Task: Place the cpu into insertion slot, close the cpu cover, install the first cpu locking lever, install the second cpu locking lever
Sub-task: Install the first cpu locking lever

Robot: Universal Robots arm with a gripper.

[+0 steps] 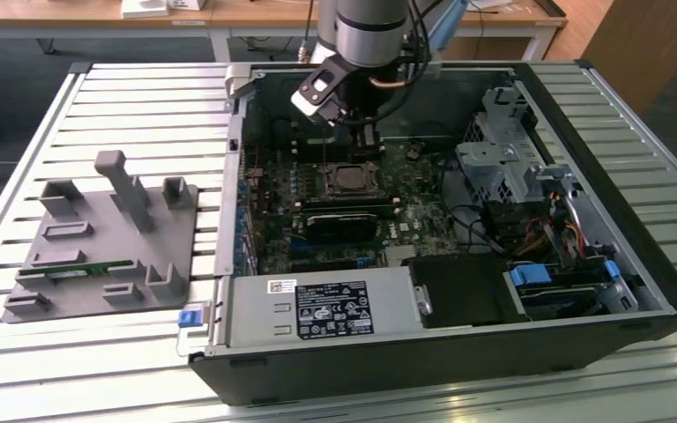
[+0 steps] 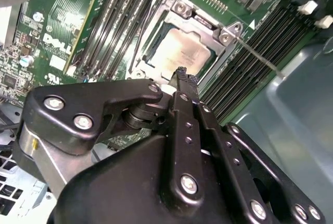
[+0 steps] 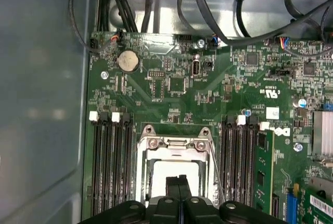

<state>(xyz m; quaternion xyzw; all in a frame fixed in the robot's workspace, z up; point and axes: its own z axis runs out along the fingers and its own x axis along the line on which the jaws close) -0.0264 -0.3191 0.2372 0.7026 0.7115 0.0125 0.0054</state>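
Gripper (image 2: 181,74): black two-finger tool, fingers pressed flat together with nothing between them. In the second wrist view their joint tip sits over the near edge of the small square cpu with the pale silvery face (image 2: 183,53). Contact or a slight gap: cannot tell.

The cpu lies flat inside the square silver-rimmed insertion slot (image 1: 328,181) on the green circuit board (image 3: 208,91). The thin silver cpu cover frame (image 2: 203,23) looks folded down around it, with the chip face showing through the central opening. One thin steel locking lever (image 2: 257,57) angles out from the socket corner across the long black memory slots (image 2: 276,31). It looks unlatched, not certain.

Judgement: the step in hand is seating the cover or starting on the first lever. To do it well, bear on the metal frame or the lever rod — never on the bare chip face. Push straight and slowly so the closed tip does not skid onto the memory slots just beside, and check that the frame sits level all round.

Pose: in the exterior view the silver-grey arm (image 1: 368,31) hangs from the picture's top into the open black computer case (image 1: 433,370) — wrist steeply down, tool over the socket.
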